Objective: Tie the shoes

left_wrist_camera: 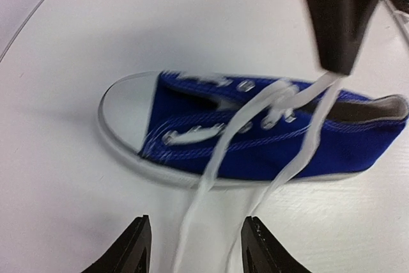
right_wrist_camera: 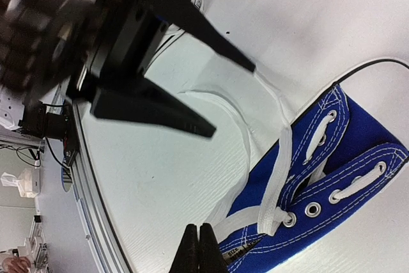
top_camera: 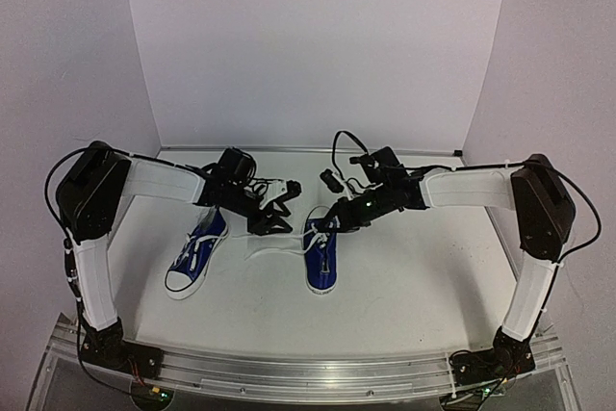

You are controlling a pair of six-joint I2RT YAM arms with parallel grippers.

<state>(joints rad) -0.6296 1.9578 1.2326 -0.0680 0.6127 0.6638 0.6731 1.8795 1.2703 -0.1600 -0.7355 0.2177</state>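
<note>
Two blue sneakers with white toe caps lie on the white table: the left shoe [top_camera: 195, 257] and the right shoe [top_camera: 321, 262], which the left wrist view shows from the side [left_wrist_camera: 255, 135]. The right shoe's white laces [left_wrist_camera: 214, 158] are loose. My right gripper [top_camera: 336, 219] is shut at that shoe's opening and pinches the lace there. My left gripper [left_wrist_camera: 197, 247] is open just left of the shoe [top_camera: 279, 211]. Two lace strands run down between its fingers, untouched. In the right wrist view my right fingers [right_wrist_camera: 199, 247] are closed beside the lace [right_wrist_camera: 279, 158].
The table [top_camera: 414, 276] is ringed by white walls at the back and sides. An aluminium rail [top_camera: 308, 372] runs along the near edge. Black cables [top_camera: 339, 146] loop above the right wrist. The left shoe lies under the left forearm.
</note>
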